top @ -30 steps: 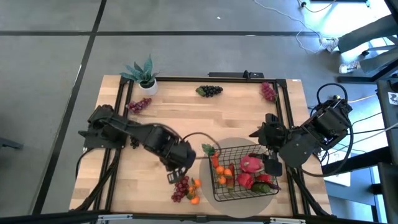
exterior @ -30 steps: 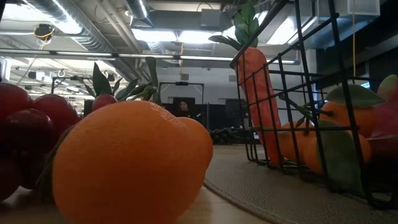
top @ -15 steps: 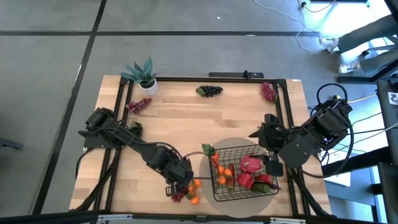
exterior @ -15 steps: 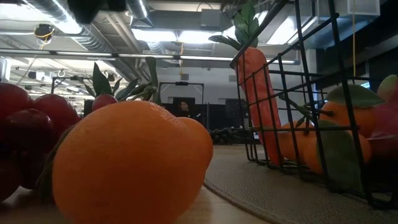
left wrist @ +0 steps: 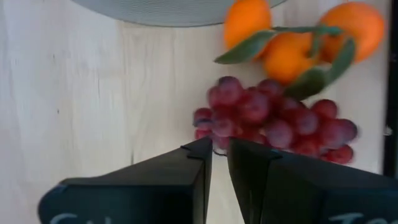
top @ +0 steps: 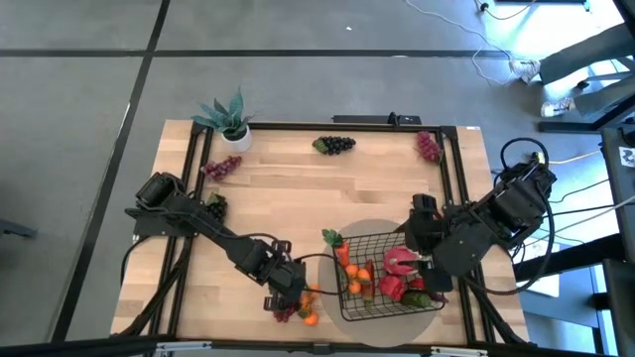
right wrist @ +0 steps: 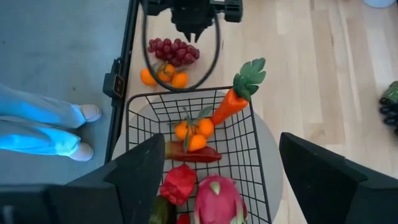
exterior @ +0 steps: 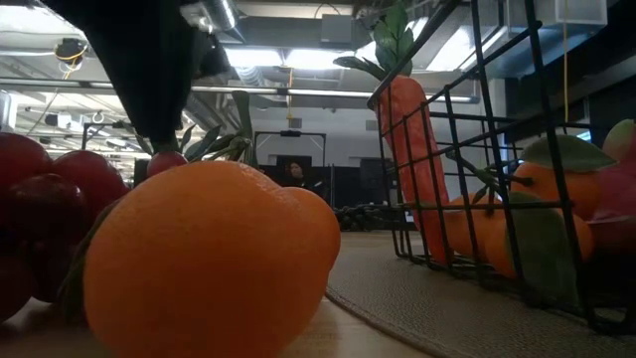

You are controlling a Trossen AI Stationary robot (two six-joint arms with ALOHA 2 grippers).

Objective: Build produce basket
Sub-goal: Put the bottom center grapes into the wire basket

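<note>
One black wire basket (top: pixel 382 273) stood on a round grey mat (top: pixel 437 305) at the near right of the worktop (top: pixel 298 193); inside it lay a pink dragon fruit (top: pixel 401 263), red peppers (top: pixel 390 288), small oranges (top: pixel 359 275) and a carrot (top: pixel 341 254) leaning upright against the wall nearest the left arm, its green top above the rim; in the right wrist view the same contents showed, the carrot (right wrist: pixel 231 102) tilted in a corner of the basket (right wrist: pixel 134 115). Just outside the basket, off the mat, lay a red grape bunch (left wrist: pixel 273 121) touching a cluster of small oranges with leaves (left wrist: pixel 292 37); the left end effector (top: pixel 286 296) was coming down above this bunch, its fingers (left wrist: pixel 193 180) nearly together with only a narrow gap, their tips not yet at the grapes. The right end effector (top: pixel 422 266) hung over the basket's far-right side, above the dragon fruit, fingers (right wrist: pixel 140 177) spread wide and holding nothing. Farther out, a dark grape bunch (top: pixel 335 145) lay near the rear edge; a red bunch (top: pixel 429 147) sat at the rear right corner; a purple bunch (top: pixel 220 168) lay near the rear left, beside a potted leafy plant (top: pixel 229 117). In the low view an orange (exterior: pixel 214 264) filled the foreground, the carrot (exterior: pixel 412 169) behind wire.
</note>
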